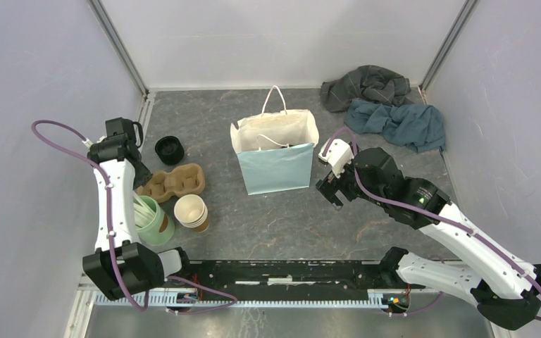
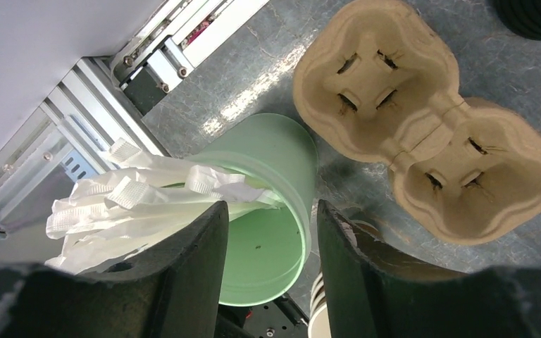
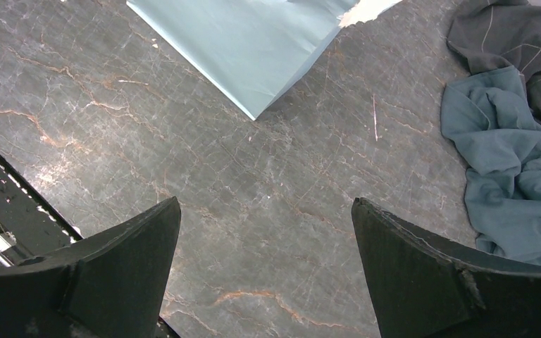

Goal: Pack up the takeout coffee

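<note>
A stack of round black lids stands at the back left; its edge shows at the corner of the left wrist view (image 2: 535,14). My left gripper (image 1: 141,189) (image 2: 271,208) hangs open over the rim of the pale green cup (image 2: 275,169) of white sticks, gripping nothing. A light blue paper bag (image 1: 276,165) with white handles stands open mid-table. My right gripper (image 1: 327,191) (image 3: 265,201) is wide open over bare table just right of the bag (image 3: 253,49), nothing between its fingers.
A brown pulp two-cup carrier (image 1: 175,182) (image 2: 430,134) lies between the stack of black lids and the green cup (image 1: 156,222). A stack of lidless brown cups (image 1: 191,211) stands beside the green cup. Crumpled grey and teal cloths (image 1: 387,105) (image 3: 507,141) lie at the back right.
</note>
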Controlling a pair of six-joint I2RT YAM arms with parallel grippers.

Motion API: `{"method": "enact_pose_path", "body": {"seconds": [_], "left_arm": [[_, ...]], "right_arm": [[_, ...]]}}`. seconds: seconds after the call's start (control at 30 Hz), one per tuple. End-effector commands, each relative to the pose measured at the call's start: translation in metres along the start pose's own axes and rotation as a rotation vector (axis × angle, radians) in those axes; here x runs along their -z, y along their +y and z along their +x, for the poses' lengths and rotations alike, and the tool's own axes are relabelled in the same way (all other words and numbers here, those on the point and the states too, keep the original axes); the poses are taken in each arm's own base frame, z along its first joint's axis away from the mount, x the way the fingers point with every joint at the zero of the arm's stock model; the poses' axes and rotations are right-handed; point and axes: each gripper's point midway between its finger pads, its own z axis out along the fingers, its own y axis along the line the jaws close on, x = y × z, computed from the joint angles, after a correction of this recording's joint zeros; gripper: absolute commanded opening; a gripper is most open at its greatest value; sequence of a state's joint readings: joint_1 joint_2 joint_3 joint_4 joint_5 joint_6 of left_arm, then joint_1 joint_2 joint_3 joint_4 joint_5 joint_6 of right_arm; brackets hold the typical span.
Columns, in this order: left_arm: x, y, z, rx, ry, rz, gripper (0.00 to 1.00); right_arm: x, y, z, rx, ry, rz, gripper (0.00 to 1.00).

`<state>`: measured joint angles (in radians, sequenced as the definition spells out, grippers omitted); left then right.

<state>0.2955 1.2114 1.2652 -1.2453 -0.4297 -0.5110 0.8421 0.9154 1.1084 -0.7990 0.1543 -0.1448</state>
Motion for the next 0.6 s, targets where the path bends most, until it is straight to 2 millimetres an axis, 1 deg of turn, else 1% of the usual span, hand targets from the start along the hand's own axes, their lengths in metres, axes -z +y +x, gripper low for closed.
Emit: {"method": "enact_pose_path", "body": {"seconds": [0.0,0.13,0.27,0.33,0.43,0.57], "left_arm": [[-0.0076,-0.0027,-0.0108,0.041,-0.033,-0.019,0.55],[-0.0105,-0.0014,-0.0137,0.039,-0.053,-0.03,0.52],[-0.0158,-0.004,-0.0091,0.033,-0.04,-0.024,0.48],[-0.0175,-0.0042,-0.0093,0.031,-0.044,-0.025,0.44],[-0.017,-0.0051,-0.0121,0.026,-0.061,-0.016,0.42],[-0.0155,-0.0038,-0.0128,0.017,-0.062,-0.018,0.34]], "right_arm": [[0.0008,-0.0016,-0.0111,-0.002,-0.05,0.005,0.98],[0.0014,-0.003,-0.011,-0.001,-0.05,0.012,0.98],[0.0028,-0.0043,-0.012,0.001,-0.05,0.017,0.98],[0.0033,-0.0045,-0.0122,0.001,-0.051,0.018,0.98],[0.0034,-0.0049,-0.0116,0.0,-0.05,0.02,0.98],[0.0039,-0.0048,-0.0117,0.0,-0.049,0.019,0.98]]}}
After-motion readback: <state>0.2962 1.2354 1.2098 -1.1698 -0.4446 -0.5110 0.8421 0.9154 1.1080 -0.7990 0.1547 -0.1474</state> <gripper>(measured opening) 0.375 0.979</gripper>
